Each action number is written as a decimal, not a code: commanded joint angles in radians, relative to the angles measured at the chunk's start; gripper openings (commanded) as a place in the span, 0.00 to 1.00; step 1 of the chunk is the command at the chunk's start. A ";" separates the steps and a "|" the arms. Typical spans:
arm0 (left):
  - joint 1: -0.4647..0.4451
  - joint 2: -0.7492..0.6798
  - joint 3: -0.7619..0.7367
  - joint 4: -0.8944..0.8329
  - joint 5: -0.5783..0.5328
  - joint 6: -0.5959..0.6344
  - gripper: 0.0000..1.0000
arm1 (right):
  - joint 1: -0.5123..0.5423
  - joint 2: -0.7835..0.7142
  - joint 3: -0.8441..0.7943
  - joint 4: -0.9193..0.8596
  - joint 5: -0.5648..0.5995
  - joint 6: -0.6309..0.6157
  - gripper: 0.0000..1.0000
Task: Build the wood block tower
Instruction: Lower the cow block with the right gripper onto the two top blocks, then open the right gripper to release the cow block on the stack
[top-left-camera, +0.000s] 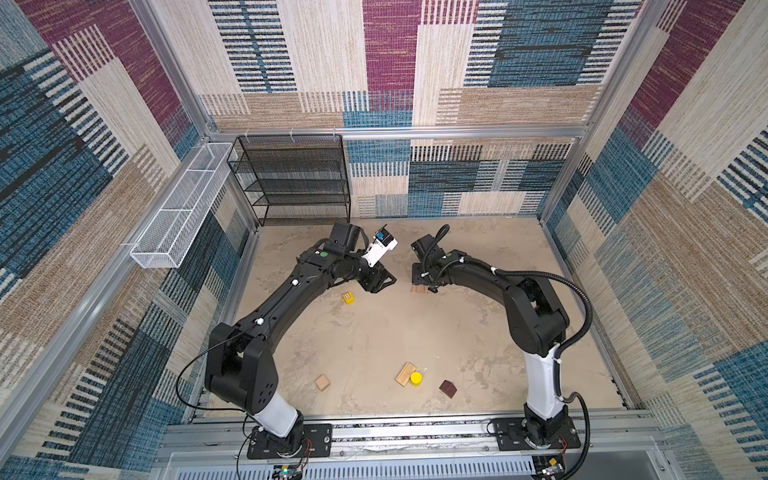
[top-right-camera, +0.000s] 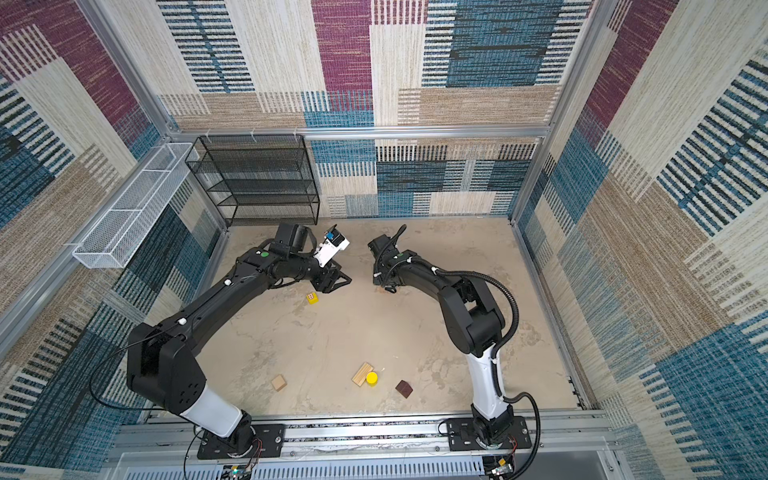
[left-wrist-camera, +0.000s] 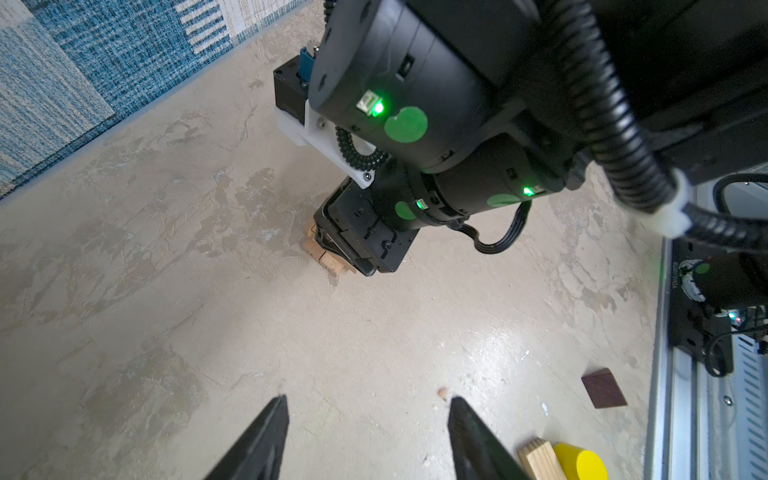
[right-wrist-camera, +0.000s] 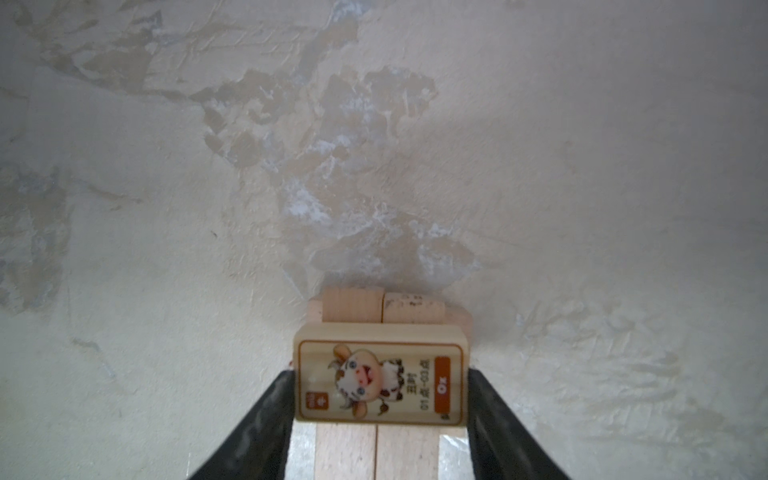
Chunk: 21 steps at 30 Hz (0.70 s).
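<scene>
- Bolted at the front rail, both arms bowed outward at the elbow, reaching in toward the far middle of the desk (top-left-camera: 374, 340).
- Loose near the front edge: tan cube (top-left-camera: 322, 382) alone to the left; pale plank (top-left-camera: 406, 373) touching yellow cylinder (top-left-camera: 416, 377); dark brown block (top-left-camera: 448, 389) near those two, but apart.
- Beyond these, a broad stretch of open desk up to the claws.
- Farther in, yellow dotted cube (top-left-camera: 348, 297), near the left claw (left-wrist-camera: 368, 398) but apart from it.
- Left claw spread wide, gripping nothing, aimed toward the tower.
- Across a small gap, right claw (right-wrist-camera: 380, 372) pointed down, clamped on the two ends of an ox-printed plank (right-wrist-camera: 380, 380).
- Laid crosswise as the top layer of the wood block tower (left-wrist-camera: 328, 259), above paired pale planks, at the far middle of the desk.
- At the far-left corner, black mesh rack (top-left-camera: 291, 178) against the back wall; white wire basket (top-left-camera: 183, 203) hung along the left wall.
</scene>
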 joint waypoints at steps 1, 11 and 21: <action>-0.001 -0.007 0.002 -0.003 -0.008 0.010 0.66 | 0.000 0.000 0.006 -0.002 -0.009 0.012 0.65; -0.001 -0.009 0.001 -0.003 -0.011 0.013 0.66 | 0.001 -0.010 0.010 -0.007 -0.007 0.014 0.72; -0.002 -0.011 0.001 -0.004 -0.012 0.015 0.66 | 0.001 -0.017 0.010 -0.010 -0.017 0.014 0.85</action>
